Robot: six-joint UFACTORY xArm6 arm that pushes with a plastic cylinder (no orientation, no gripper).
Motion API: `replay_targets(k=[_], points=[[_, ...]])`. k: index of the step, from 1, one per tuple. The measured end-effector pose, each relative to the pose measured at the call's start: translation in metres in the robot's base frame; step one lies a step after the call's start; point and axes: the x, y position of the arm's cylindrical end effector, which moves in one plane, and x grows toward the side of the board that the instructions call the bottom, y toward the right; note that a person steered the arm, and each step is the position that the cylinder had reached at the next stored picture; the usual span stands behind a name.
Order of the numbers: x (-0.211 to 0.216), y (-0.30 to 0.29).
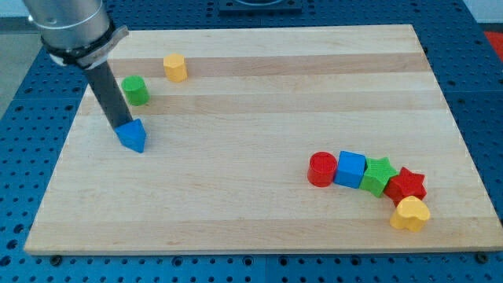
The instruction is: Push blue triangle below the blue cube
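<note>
The blue triangle [133,135] lies on the wooden board at the view's left. My tip [122,126] touches its upper left side. The dark rod rises from there to the view's top left. The blue cube [350,169] sits at the view's lower right, far from the triangle, in a row of blocks.
A red cylinder [321,169] touches the blue cube's left; a green star [379,174], a red star [405,185] and a yellow heart [410,213] follow to its right. A green cylinder [135,90] and a yellow block [175,67] stand above the triangle. The board [259,110] rests on a blue perforated table.
</note>
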Motion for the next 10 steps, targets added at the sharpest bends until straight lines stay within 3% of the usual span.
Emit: replay_targets(k=[2, 4, 5, 7, 10], points=[[0.03, 0.013], [0.042, 0.1], [0.051, 0.107], [0.057, 0.026], [0.078, 0.155]])
